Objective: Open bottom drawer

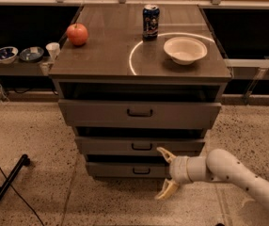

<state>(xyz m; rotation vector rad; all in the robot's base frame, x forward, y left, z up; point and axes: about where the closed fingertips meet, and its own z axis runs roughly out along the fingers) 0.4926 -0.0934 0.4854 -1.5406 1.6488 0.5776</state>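
Speckled beige terrazzo floor [35, 126] surrounds the brown rectangular worktop [101, 55]. A dark recess [21, 32] runs beside the right edge. A bright ring-shaped light reflection [130, 62] occupies the right half. A pale low shelf [12, 69] adjoins the left edge. The cream two-finger gripper [165, 172], fingers spread, sits below the front edge.

I count three grey drawers: the bottom drawer [134, 170] sits level with my one end effector [159, 173], whose two fingers are spread apart at that drawer's right end. The middle drawer [141, 146] is just above it and the top drawer [139, 113] higher still. On the counter [101, 55], well above the end effector, I count one apple [77, 34], one can [150, 21] and one white bowl [185, 49]. Far up to its left, the ledge [17, 69] carries two dishes, a dark bowl [4, 54] and a second dark bowl [31, 54], plus one small white cup [53, 50].
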